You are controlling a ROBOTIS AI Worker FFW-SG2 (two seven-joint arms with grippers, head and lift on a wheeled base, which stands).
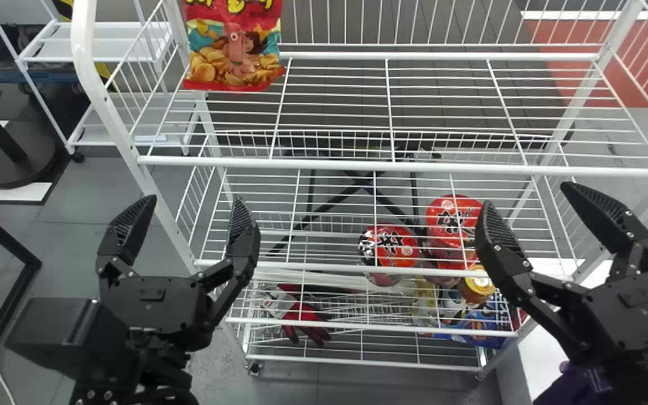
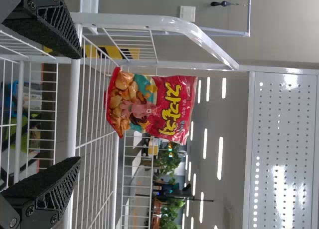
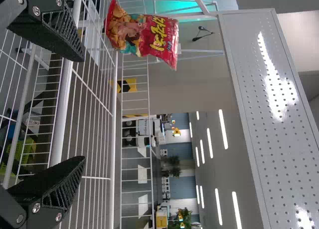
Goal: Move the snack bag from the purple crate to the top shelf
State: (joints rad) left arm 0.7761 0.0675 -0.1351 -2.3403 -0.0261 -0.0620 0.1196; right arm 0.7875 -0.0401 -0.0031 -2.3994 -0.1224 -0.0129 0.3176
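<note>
A red snack bag (image 1: 235, 48) stands upright at the left end of the white rack's top wire shelf (image 1: 439, 112). Below and in front of that shelf, at the lower left, my left gripper (image 1: 186, 216) is open with nothing between its fingers. My right gripper (image 1: 529, 205) is likewise open and empty, at the lower right. The left wrist view has the snack bag (image 2: 149, 107) on the shelf beyond the left gripper (image 2: 79, 108). In the right wrist view the snack bag (image 3: 142, 32) is beyond the right gripper (image 3: 84, 109). A bit of the purple crate (image 1: 574, 385) shows under the right arm.
Lower shelves hold red-lidded cups (image 1: 388, 246), a yellow-lidded jar (image 1: 477, 286), blue packages (image 1: 481, 323) and a red-and-black glove (image 1: 304, 315). White rack posts (image 1: 133, 146) stand close to both grippers. A white surface (image 1: 543, 349) lies at the right.
</note>
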